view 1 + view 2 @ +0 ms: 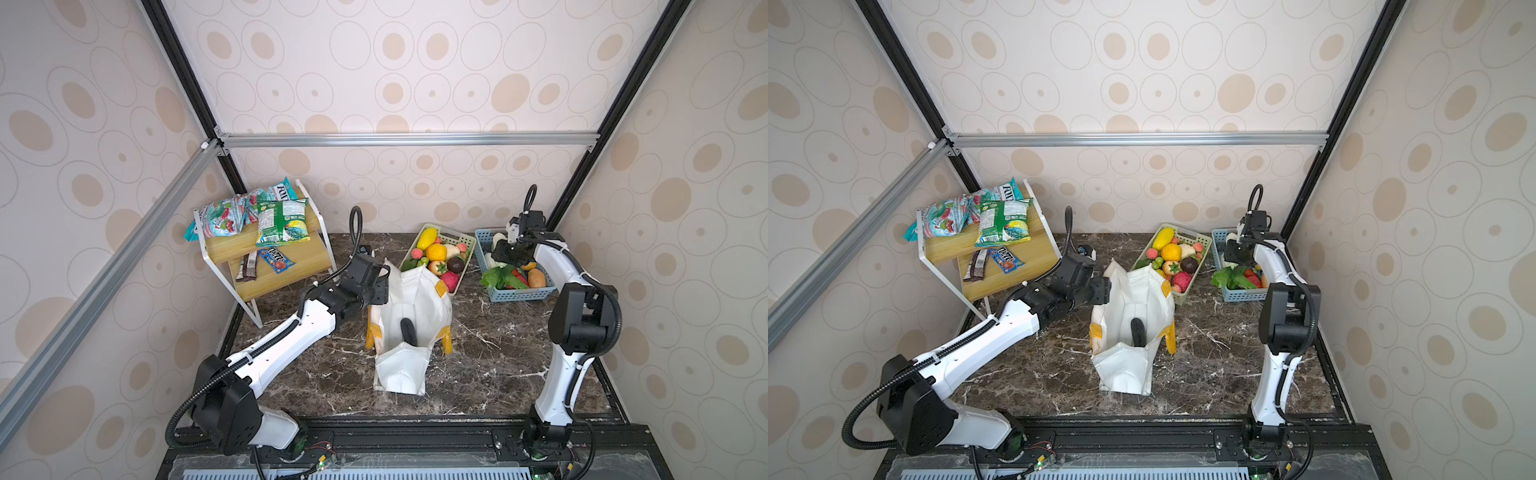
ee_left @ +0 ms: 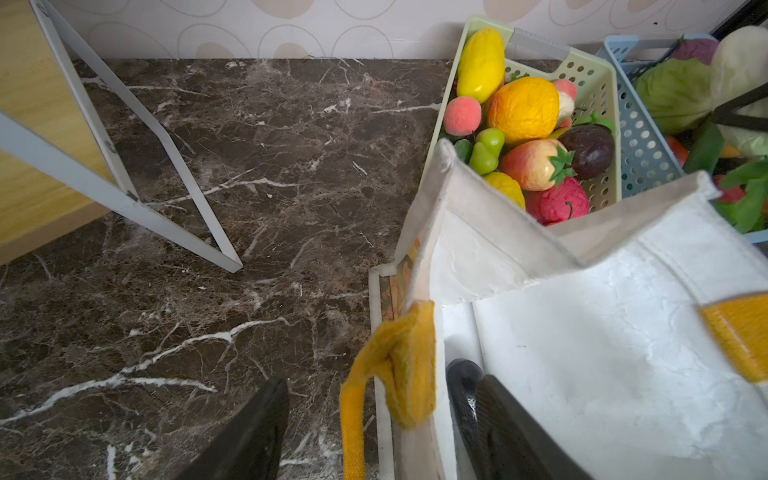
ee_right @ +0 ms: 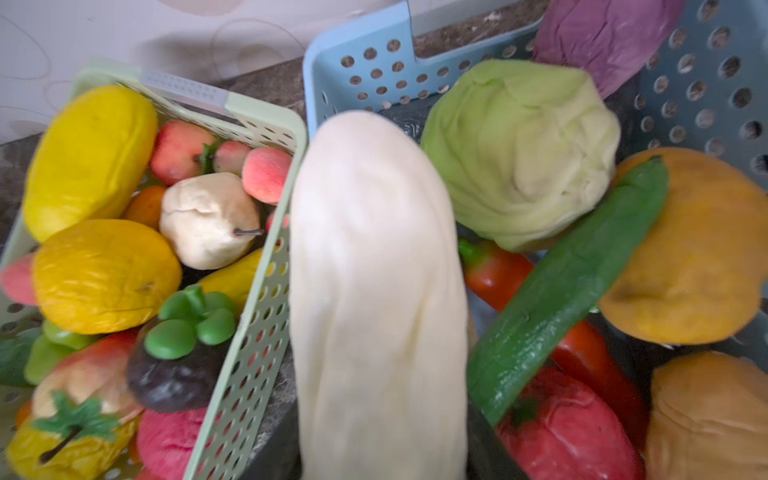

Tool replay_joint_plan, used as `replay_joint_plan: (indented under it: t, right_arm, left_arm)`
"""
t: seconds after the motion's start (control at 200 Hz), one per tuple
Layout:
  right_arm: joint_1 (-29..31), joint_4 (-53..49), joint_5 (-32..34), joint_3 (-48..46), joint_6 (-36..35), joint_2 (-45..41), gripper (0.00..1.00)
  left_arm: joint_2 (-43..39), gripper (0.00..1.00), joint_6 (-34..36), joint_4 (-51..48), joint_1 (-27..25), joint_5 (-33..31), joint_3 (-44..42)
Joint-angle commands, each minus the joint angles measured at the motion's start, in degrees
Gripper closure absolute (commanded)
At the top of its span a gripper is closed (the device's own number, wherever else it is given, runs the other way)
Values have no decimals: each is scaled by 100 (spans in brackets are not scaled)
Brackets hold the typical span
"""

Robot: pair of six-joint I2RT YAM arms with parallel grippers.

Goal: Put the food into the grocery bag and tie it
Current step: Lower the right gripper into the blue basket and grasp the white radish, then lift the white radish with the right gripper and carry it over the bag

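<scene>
Grocery bag (image 1: 415, 303): upright at the middle of the surface (image 1: 490, 365), mouth open upward, near end sagging forward; white inside showing in both top views (image 1: 1133, 299).
Bag edges: far rim overlapping the near end of the green basket (image 1: 465, 241) in both top views; contact not discernible.
Food in bag: one dark eggplant (image 1: 409, 331), lying against the white inner wall.
Food outside bag: fruit heaped in the green basket; vegetables in the blue basket (image 1: 519, 294), just beside it at the back right.
Left gripper (image 1: 380, 286): released, jaws wide, straddling the bag's left wall. In the left wrist view, one finger (image 2: 253, 428) over bare surface, the other inside the bag beside the eggplant, yellow handle (image 2: 407, 361) between them.
Right gripper (image 1: 505, 251): low over the blue basket, clenched on a pale long vegetable (image 3: 374, 270), dark fingers (image 3: 490, 453) pressed to both its flanks in the right wrist view.
Neighbours of the grasp: green cabbage (image 3: 519, 153) and cucumber (image 3: 573, 291) just beside the pale vegetable; green basket rim on its other side.
Open room: bare surface between bag and right arm and in front of both baskets; a narrower bare strip between bag and the rack's white leg (image 2: 199, 232).
Rack (image 1: 266, 282): back left corner, snack packets (image 1: 282, 222) on the top shelf, well apart from the bag.
</scene>
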Motion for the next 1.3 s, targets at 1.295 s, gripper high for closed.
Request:
replay_joint_plan:
  t: [1.295]
  right_arm:
    - [1940,96,-112,-2723,1062,-4284,54]
  left_arm:
    - [-209,28,70,301,41,207,-145]
